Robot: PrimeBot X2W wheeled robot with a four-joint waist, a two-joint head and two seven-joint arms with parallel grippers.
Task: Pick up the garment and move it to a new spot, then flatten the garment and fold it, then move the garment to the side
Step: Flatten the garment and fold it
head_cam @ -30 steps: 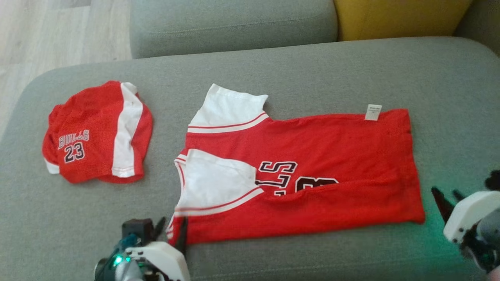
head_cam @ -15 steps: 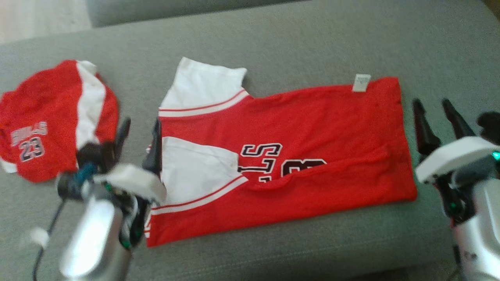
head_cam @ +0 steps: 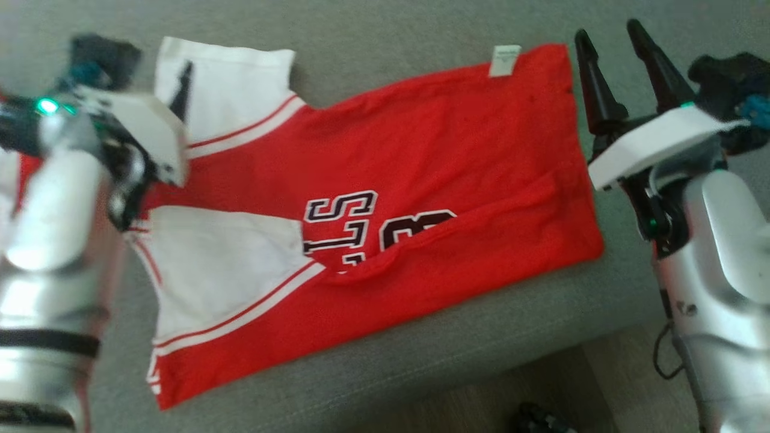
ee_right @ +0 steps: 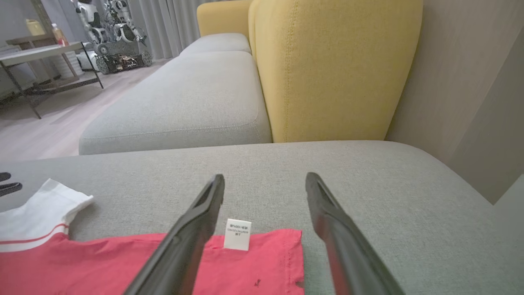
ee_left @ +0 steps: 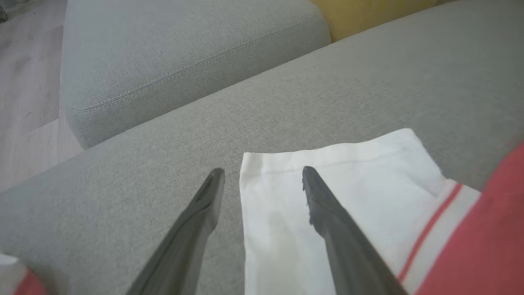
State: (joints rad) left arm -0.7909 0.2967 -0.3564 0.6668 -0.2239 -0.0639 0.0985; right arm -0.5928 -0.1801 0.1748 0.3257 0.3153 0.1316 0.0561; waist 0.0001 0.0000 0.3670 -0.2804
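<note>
The garment (head_cam: 421,156), a red jersey with white sleeves and black lettering, lies spread on the grey sofa seat (head_cam: 385,36), its near long edge folded over. My left gripper (ee_left: 263,171) is open above the far white sleeve (ee_left: 348,192); one finger (head_cam: 183,90) shows dark against that sleeve. My right gripper (head_cam: 606,29) is open just off the hem's far corner, next to the white label (head_cam: 504,60). In the right wrist view the right gripper (ee_right: 265,177) hovers over the label (ee_right: 237,234) and the red corner (ee_right: 270,262), empty.
A yellow cushion (ee_right: 335,69) and a second grey seat (ee_right: 180,106) lie beyond. The sofa's front edge meets wood floor (head_cam: 607,379) at lower right. A scrap of another red-and-white cloth (ee_left: 16,282) sits by my left arm. A table (ee_right: 37,53) stands far off.
Both grippers have opened wide and gone from the garment's near edge to its far edge. The head view has swung down and right. The garment lies as before.
</note>
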